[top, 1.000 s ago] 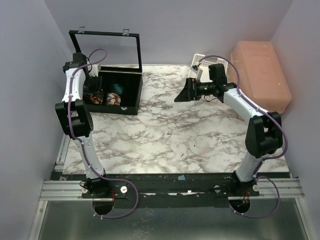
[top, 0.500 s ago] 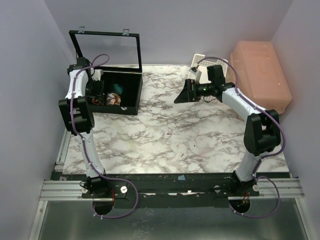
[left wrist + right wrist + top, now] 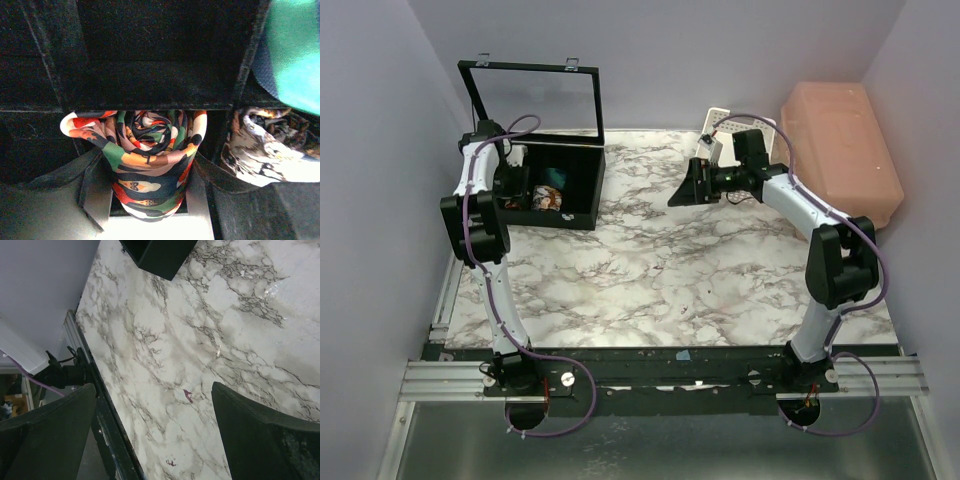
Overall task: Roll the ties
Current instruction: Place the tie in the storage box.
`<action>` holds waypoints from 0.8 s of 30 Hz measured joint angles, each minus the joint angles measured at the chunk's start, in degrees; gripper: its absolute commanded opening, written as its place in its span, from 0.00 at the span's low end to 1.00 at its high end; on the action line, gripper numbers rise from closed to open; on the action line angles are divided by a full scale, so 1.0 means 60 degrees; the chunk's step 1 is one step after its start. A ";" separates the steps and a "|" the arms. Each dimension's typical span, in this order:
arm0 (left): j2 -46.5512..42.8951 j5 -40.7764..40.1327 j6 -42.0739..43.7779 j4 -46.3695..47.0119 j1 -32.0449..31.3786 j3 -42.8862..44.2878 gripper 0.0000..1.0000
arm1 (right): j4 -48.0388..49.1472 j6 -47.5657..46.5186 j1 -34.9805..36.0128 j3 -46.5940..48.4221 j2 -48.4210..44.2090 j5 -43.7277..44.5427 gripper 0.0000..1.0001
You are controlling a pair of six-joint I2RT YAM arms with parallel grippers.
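Stood the left arm (image 3: 472, 222) up tall at the left edge of the table (image 3: 650, 270), elbow high, wrist bent down into the black box (image 3: 560, 219). Pinched a rolled tie (image 3: 150, 150) with the left gripper (image 3: 147, 192), jaws part way shut and pressed on both sides of it. Held that roll inside the box, just in front of a cell wall, spiral end up toward the wrist camera. Saw a pale tie (image 3: 270, 150), also rolled, in the next cell to the right, and a teal tie (image 3: 295, 55) in the cell beyond that one. Stretched the right arm (image 3: 820, 225) up from its base and left over the far part of the table, elbow out to the right. Hung the right gripper (image 3: 154, 387) in the air above bare marble, jaws spread wide, holding nothing
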 measured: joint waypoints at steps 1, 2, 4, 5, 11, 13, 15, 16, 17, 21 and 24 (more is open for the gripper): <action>0.0000 -0.0047 -0.0022 0.0055 0.0000 -0.0113 0.34 | 0.0000 0.0000 0.0000 0.0007 0.0029 0.0007 1.00; 0.0000 -0.0066 -0.0033 0.0095 0.0000 -0.0171 0.39 | -0.0004 0.0000 0.0000 0.0018 0.0055 0.0007 1.00; 0.0000 -0.0153 -0.0055 0.0164 -0.0007 -0.0248 0.45 | -0.0018 0.0000 0.0000 0.0076 0.0117 0.0015 1.00; 0.0000 -0.0200 -0.0062 0.0168 -0.0011 -0.0251 0.48 | -0.0018 0.0004 0.0000 0.0109 0.0146 0.0015 1.00; 0.0000 -0.0339 -0.0069 0.0171 -0.0069 -0.0251 0.60 | -0.0029 0.0004 0.0000 0.0237 0.0204 0.0018 1.00; 0.0000 -0.0375 -0.0069 0.0160 -0.0069 -0.0251 0.62 | -0.0029 0.0004 0.0000 0.0259 0.0204 0.0018 1.00; 0.0000 -0.0408 -0.0069 0.0164 -0.0069 -0.0251 0.68 | -0.0029 0.0004 0.0000 0.0262 0.0204 0.0018 1.00; 0.0000 -0.0419 -0.0066 0.0164 -0.0069 -0.0251 0.70 | -0.0029 0.0004 0.0000 0.0262 0.0211 0.0018 1.00; 0.0000 -0.0433 -0.0066 0.0164 -0.0069 -0.0248 0.70 | -0.0029 0.0004 0.0000 0.0262 0.0219 0.0018 1.00; 0.0000 -0.0433 -0.0066 0.0109 -0.0069 -0.0117 0.72 | -0.0033 0.0004 0.0000 0.0262 0.0222 0.0018 1.00; -0.0004 -0.0433 -0.0058 0.0047 -0.0076 0.0164 0.73 | -0.0033 0.0004 0.0000 0.0262 0.0222 0.0018 1.00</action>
